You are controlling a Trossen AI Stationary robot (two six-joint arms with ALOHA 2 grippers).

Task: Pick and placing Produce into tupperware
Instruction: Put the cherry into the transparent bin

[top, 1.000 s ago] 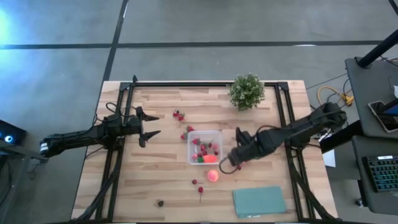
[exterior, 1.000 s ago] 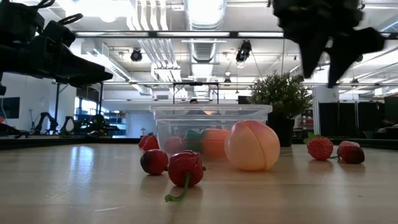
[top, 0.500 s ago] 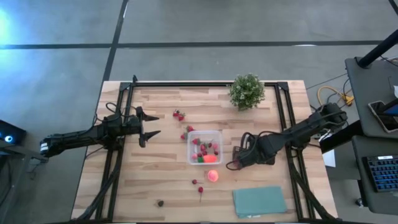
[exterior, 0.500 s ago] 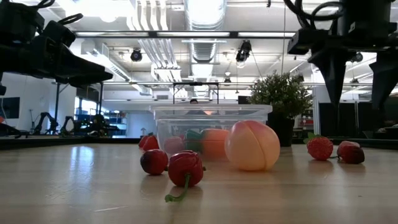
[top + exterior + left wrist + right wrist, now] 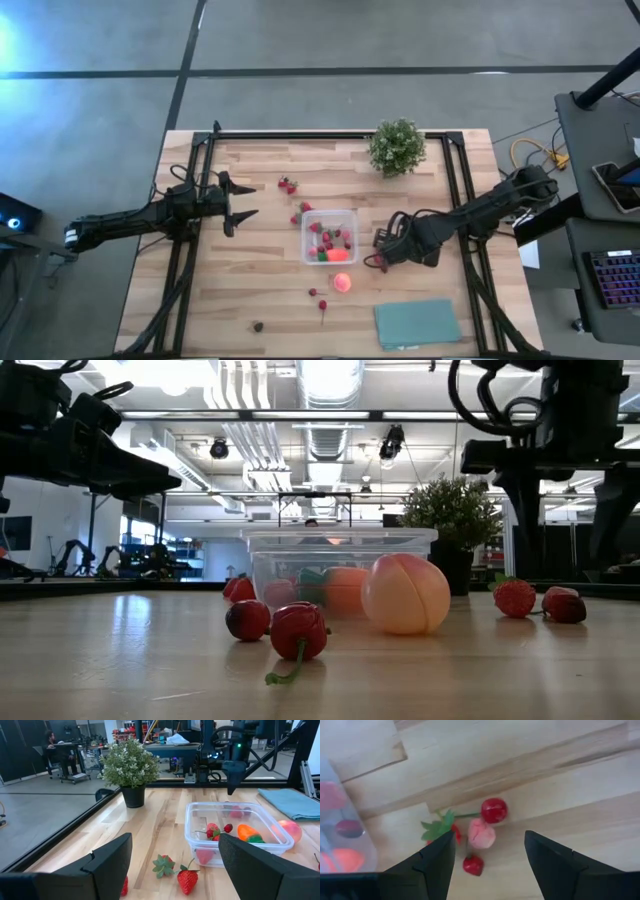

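Two arms on the wooden counter (image 5: pixel 260 290), going left to right. The left claw (image 5: pixel 240 205) hangs off the left side with its fingers spread wide, holding nothing, well apart from everything. Next come two little strawberries (image 5: pixel 288 185) near the back, then another pair (image 5: pixel 300 212) just beside the tupperware's left wall. There's one tupperware (image 5: pixel 329 237), a clear square tub about mid-counter, with a handful of pieces inside: a few small red ones plus one orange-red piece with a green end (image 5: pixel 248 833) lying flat along the near wall, long axis running across the tub, green end toward the left. In front of the tub sits one pink-orange peach ball (image 5: pixel 342 282), touching or almost touching its front edge, and two dark red cherries (image 5: pixel 317 298) a bit further forward, with one small dark bit (image 5: pixel 258 325) by the front edge. Right of the tub, the right claw (image 5: pixel 380 262) points down over a small cluster (image 5: pixel 475 832) on the counter: a red cherry, a pale pink piece, a small red bit and a green leaf, sitting between its half-open fingers, not gripped. One potted plant (image 5: pixel 397 147) at the back, one teal cloth (image 5: pixel 417 323) front right.
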